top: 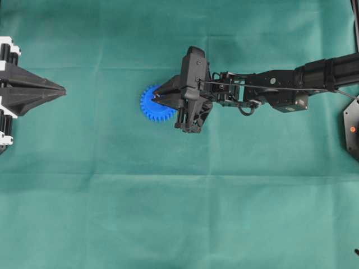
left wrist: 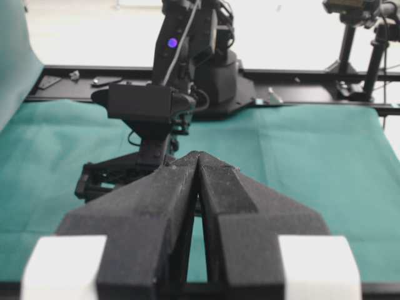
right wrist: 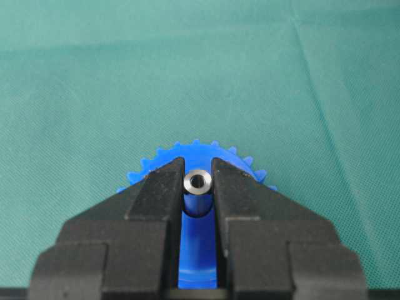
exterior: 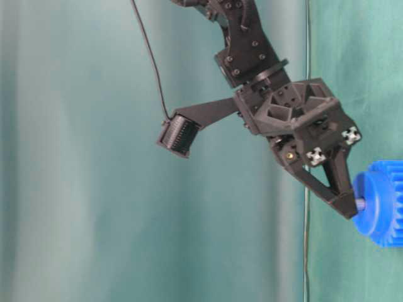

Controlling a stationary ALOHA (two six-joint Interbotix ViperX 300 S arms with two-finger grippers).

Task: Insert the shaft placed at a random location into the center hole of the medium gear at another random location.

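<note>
Silvery shaft (right wrist: 199, 182) gripped by right tool (right wrist: 199, 187) over blue medium gear (top: 152, 104); left tool (left wrist: 199, 164) clenched, empty

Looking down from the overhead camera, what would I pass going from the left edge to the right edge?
Left pincer, shut and parked at the edge → bare green cloth → blue gear → right pincer gripping the little metal pin over the gear → its long black arm reaching to the right edge.

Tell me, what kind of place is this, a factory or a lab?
Most likely a robotics lab bench: a green cloth covers the table, black tripod stands ring it, and the right gripper practises with a lone blue gear.
</note>
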